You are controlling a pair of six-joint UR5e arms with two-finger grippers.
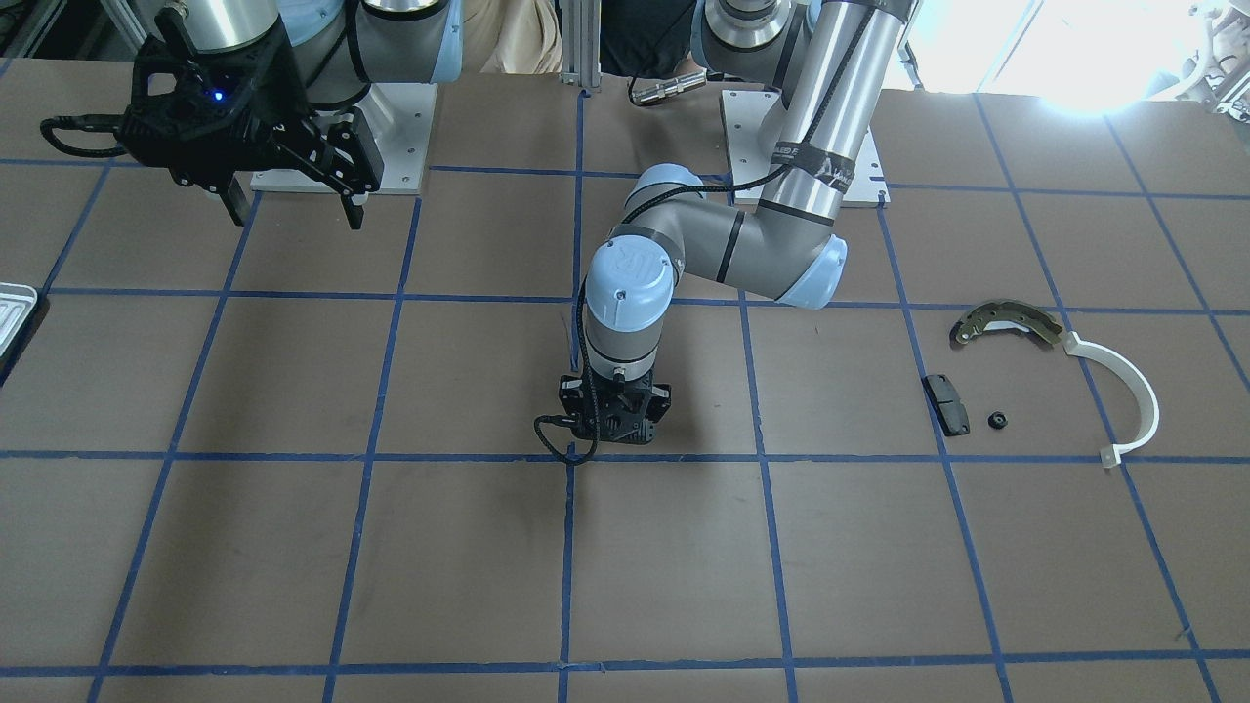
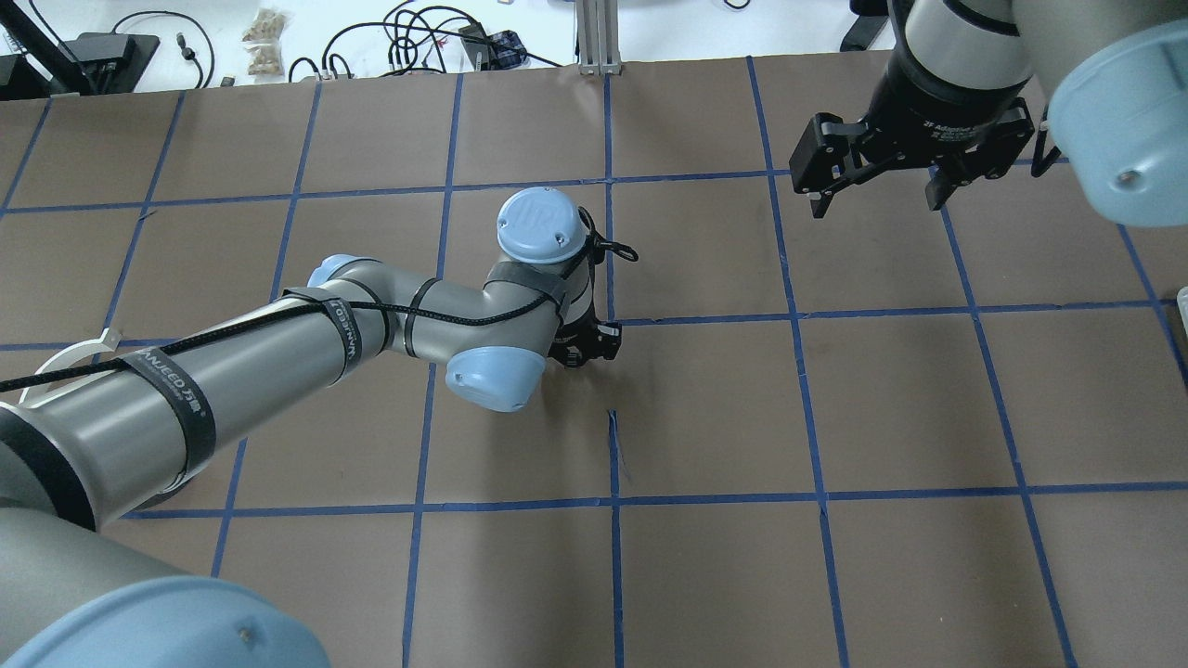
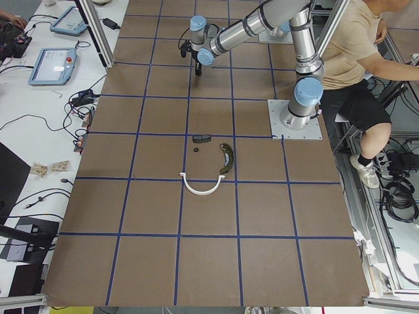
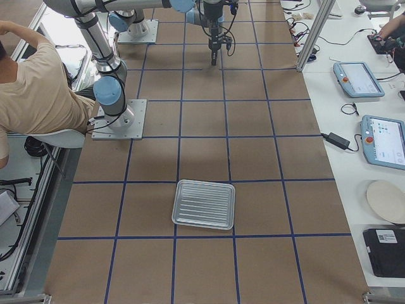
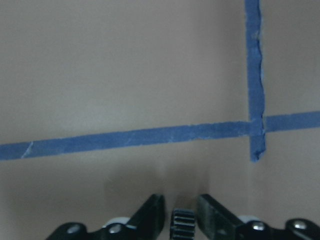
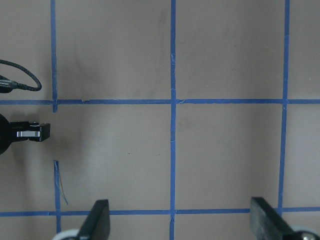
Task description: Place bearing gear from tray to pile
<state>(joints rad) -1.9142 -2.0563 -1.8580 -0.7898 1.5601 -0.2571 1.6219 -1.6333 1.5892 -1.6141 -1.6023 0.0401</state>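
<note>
My left gripper (image 1: 613,434) points straight down near the table's middle, low over the brown surface. In the left wrist view it (image 5: 181,214) is shut on a small black toothed bearing gear (image 5: 183,226). The pile lies to my left: an olive-grey brake shoe (image 1: 1006,322), a white plastic arc (image 1: 1133,395), a black pad (image 1: 946,404) and a small black round part (image 1: 997,421). The silver tray (image 4: 204,204) is on my right, its ribbed floor bare. My right gripper (image 1: 293,210) hangs open and empty, high above the table.
The table is brown with blue tape lines. My left arm's elbow (image 1: 781,264) stretches between its base and the table's middle. A person (image 3: 353,52) sits behind the robot bases. Tablets and cables lie on the side bench (image 4: 373,114).
</note>
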